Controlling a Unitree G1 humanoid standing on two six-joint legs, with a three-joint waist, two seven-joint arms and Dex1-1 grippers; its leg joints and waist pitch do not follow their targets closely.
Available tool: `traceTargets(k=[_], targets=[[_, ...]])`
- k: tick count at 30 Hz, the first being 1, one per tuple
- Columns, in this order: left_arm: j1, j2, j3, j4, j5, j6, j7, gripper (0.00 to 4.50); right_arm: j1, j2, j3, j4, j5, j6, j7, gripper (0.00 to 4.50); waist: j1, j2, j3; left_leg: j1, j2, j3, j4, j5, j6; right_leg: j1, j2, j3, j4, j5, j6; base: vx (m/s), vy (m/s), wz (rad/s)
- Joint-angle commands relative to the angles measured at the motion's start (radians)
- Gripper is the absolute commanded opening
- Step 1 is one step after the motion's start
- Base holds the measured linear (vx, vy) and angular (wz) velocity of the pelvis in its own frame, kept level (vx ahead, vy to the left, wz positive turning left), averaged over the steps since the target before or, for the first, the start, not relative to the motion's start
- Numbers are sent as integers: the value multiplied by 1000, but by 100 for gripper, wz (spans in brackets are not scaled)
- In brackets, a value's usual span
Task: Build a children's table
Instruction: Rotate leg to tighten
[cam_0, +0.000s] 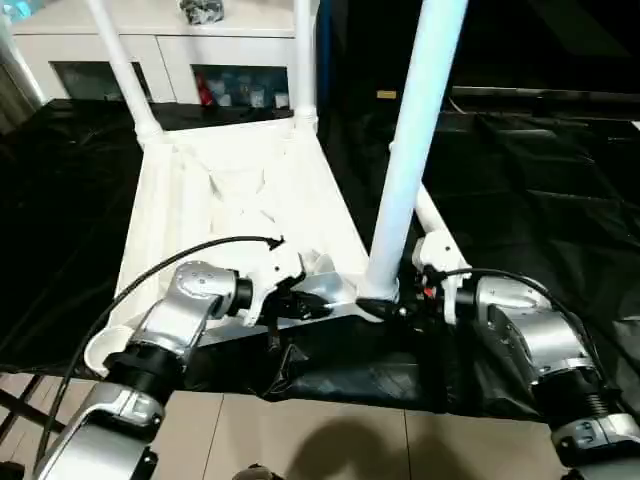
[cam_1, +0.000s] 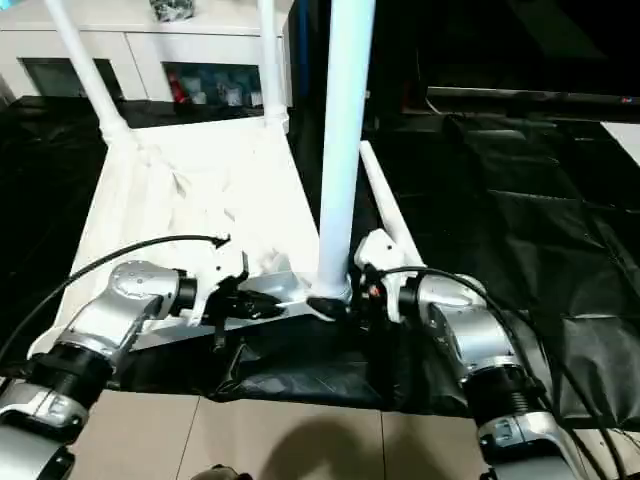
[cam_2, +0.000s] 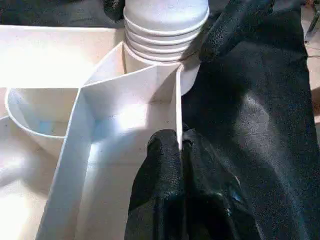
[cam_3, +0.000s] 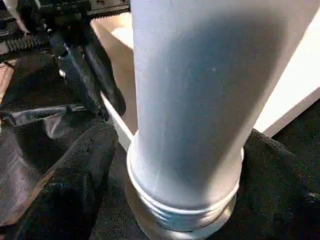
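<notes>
No legible writing; left hand (cam_2: 180, 155) pinches table (cam_0: 240, 180) rim.

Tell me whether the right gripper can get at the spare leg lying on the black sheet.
Probably yes. The spare leg lies bare beside the table top, just beyond the right gripper, whose open fingers now flank the upright leg. It must back off first.
</notes>
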Motion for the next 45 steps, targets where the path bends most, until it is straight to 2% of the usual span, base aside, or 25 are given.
traceTargets(k=[1, 3, 5, 6, 13, 15, 16, 19, 21, 22, 23, 24, 26, 28, 30, 32, 37, 38, 40, 42, 45], targets=[[-9, -11, -2, -56, -44, -10, -30, 0, -6, -1, 5, -5, -4, 0, 3, 356, -1, -12, -75, 14, 59, -19, -63, -230, 59, 50, -81, 51, -84, -290, -197, 0, 0, 0], [-7, -10, -4, -57, -44, -10, -29, 0, -8, 1, 7, 1, -11, -2, -2, 322, 0, -11, -76, 14, 59, -19, -63, -230, 58, 50, -81, 51, -83, -290, -196, 0, 0, 0], [-6, -10, -5, -58, -44, -9, -28, 0, -8, 2, 9, 4, -15, -5, -5, 318, 0, -11, -76, 13, 59, -20, -63, -228, 57, 50, -82, 51, -83, -291, -196, 0, 0, 0], [-5, -10, -5, -60, -44, -8, -27, 0, -8, 2, 12, 6, -15, -7, -8, 299, -1, -11, -76, 14, 59, -19, -62, -228, 57, 50, -81, 51, -83, -287, -196, 0, 0, 0], [-8, -19, -2, -52, -37, -12, -8, 0, 2, 15, 21, 3, -14, 1, -20, 275, -2, -12, -76, 13, 59, -19, -62, -227, 57, 52, -81, 51, -82, -283, -197, 0, 0, 0], [-27, -64, 17, -22, -12, -13, 111, 0, 3, 84, -13, 25, -2, 47, -134, 274, -4, -12, -75, 13, 59, -20, -62, -230, 53, 50, -81, 51, -82, -289, -198, 0, 0, 0], [-27, -64, 17, -22, -12, -13, 111, 0, 3, 84, -13, 25, -2, 47, -134, 273, -6, -13, -75, 13, 58, -21, -64, -231, 51, 50, -81, 51, -83, -292, -197, 0, 0, 0], [-48, -119, 32, 5, 17, 5, 247, 0, -4, 164, -41, 60, -6, 60, -273, 273, -13, -15, -74, 15, 54, -22, -64, -245, 33, 50, -83, 50, -90, -352, -171, 0, 0, 0], [-57, -149, 41, 13, 27, 23, 313, 0, -12, 208, -53, 80, -6, 65, -342, 272, -15, -13, -74, 14, 54, -23, -66, -244, 30, 50, -83, 51, -91, -354, -168, 0, 0, 0], [-71, -200, 48, 19, 48, 46, 422, 0, -35, 284, -61, 126, -30, 69, -484, 272, -21, -10, -74, 16, 54, -24, -66, -247, 23, 48, -83, 51, -90, -350, -170, 0, 0, 0], [-73, -208, 49, 22, 50, 49, 436, 0, -40, 295, -62, 137, -36, 65, -507, 272, -30, -11, -70, 13, 54, -23, -69, -253, 18, 45, -81, 52, -92, -354, -172, 0, 0, 0], [-77, -218, 51, 25, 52, 53, 454, 0, -46, 310, -62, 150, -43, 62, -536, 272, -34, -13, -72, 15, 50, -25, -68, -266, 11, 50, -82, 48, -94, -381, -165, 0, 0, 0], [-84, -239, 49, 32, 54, 50, 488, 0, -62, 343, -55, 180, -66, 39, -590, 272, -37, -13, -71, 11, 49, -26, -68, -266, 13, 51, -84, 49, -96, -397, -155, 0, 0, 0], [-93, -265, 44, 50, 65, 32, 518, 0, -75, 368, -10, 205, -131, -30, -626, 272, -40, -12, -72, 13, 48, -23, -66, -266, 20, 47, -82, 50, -100, -390, -149, 0, 0, 0], [-94, -266, 40, 54, 68, 27, 515, 0, -76, 369, -5, 209, -137, -45, -623, 272, -37, -13, -74, 12, 48, -22, -66, -252, 32, 49, -80, 51, -96, -354, -155, 0, 0, 0], [-86, -256, 36, 50, 65, 17, 488, 0, -76, 361, -33, 205, -101, -33, -577, 328, -37, -11, -74, 12, 49, -22, -66, -250, 42, 50, -79, 52, -94, -329, -164, 0, 0, 0], [-52, -211, 20, 13, 48, -5, 385, 0, -75, 294, -69, 191, -63, -14, -476, 365, -37, -11, -74, 11, 51, -22, -66, -250, 52, 52, -80, 52, -92, -316, -172, 0, 0, 0], [-48, -203, 18, 7, 43, -4, 365, 0, -75, 280, -70, 192, -65, -17, -460, 387, -36, -12, -75, 11, 50, -21, -64, -251, 56, 54, -80, 51, -91, -308, -177, 0, 0, 0], [-37, -177, 10, -8, 31, -11, 308, 0, -69, 233, -56, 178, -75, -29, -400, 392, -36, -7, -74, 12, 52, -21, -64, -249, 59, 53, -81, 51, -90, -301, -184, 0, 0, 0], [-32, -164, 7, -15, 26, -14, 281, 0, -65, 209, -48, 169, -81, -36, -372, 422, -34, -9, -74, 12, 52, -19, -62, -246, 63, 52, -80, 52, -90, -297, -191, 0, 0, 0], [-25, -116, -2, -25, 16, -32, 198, 0, -52, 133, -27, 132, -72, -47, -254, 422, -23, -8, -74, 14, 55, -19, -64, -256, 61, 51, -78, 51, -90, -316, -182, 0, 0, 0]])
